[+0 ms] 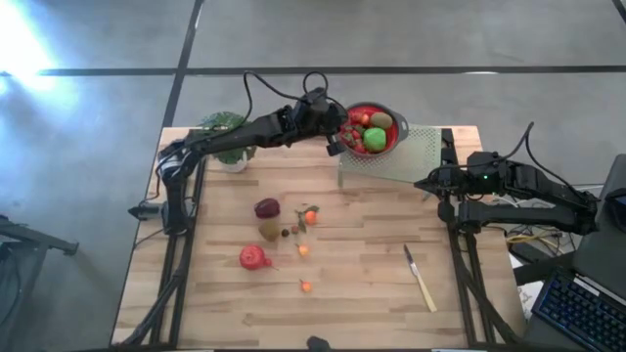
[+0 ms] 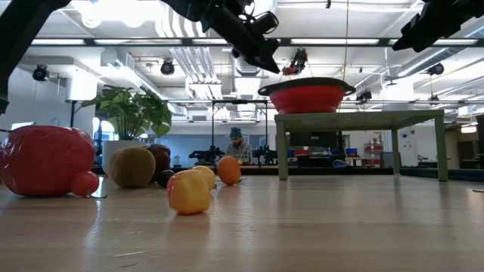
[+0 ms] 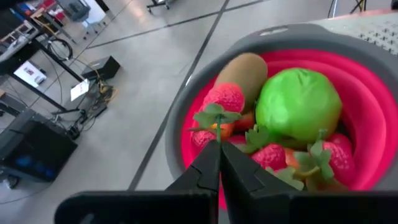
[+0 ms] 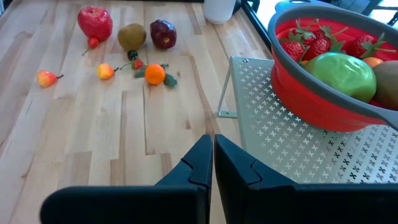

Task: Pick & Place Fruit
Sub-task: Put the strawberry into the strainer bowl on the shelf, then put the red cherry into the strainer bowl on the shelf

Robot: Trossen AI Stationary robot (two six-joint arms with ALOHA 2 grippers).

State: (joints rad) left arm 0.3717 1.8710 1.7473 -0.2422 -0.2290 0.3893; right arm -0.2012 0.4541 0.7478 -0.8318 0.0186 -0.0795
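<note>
The step in hand looks like the drop of one small fruit into the red bowl (image 1: 375,128). To do it well, the left arm should keep the piece over the middle of the bowl, above the fruits that lie there, and only then let the fingers part, so that the piece falls inside the grey rim and does not bounce out to the floor side.

On the table, the loose fruits are left of centre. A big magenta-red fruit (image 1: 254,257) lies at about 8 o'clock from the table's middle. A dark red one (image 1: 267,207) and a brown one (image 1: 269,231) lie just above it, near each other. An orange fruit (image 1: 310,216) with leaves is a little to the right, and two small yellow-orange pieces lie towards 6 o'clock. A knife (image 1: 421,279) lies at about 4 o'clock, well apart from the fruits.

The left gripper (image 3: 218,147) hangs over the bowl, at 12 o'clock of the table. Its jaws are together and pinch the thin stem of a red strawberry with green leaves (image 3: 217,120), which hangs above the other strawberries. In the bowl there are also a green fruit (image 3: 299,106) and a brown one.

The right gripper (image 4: 212,144) waits at 3 o'clock, beside the perforated stand (image 1: 411,156) which carries the bowl. Its jaws are pressed together and hold nothing.
</note>
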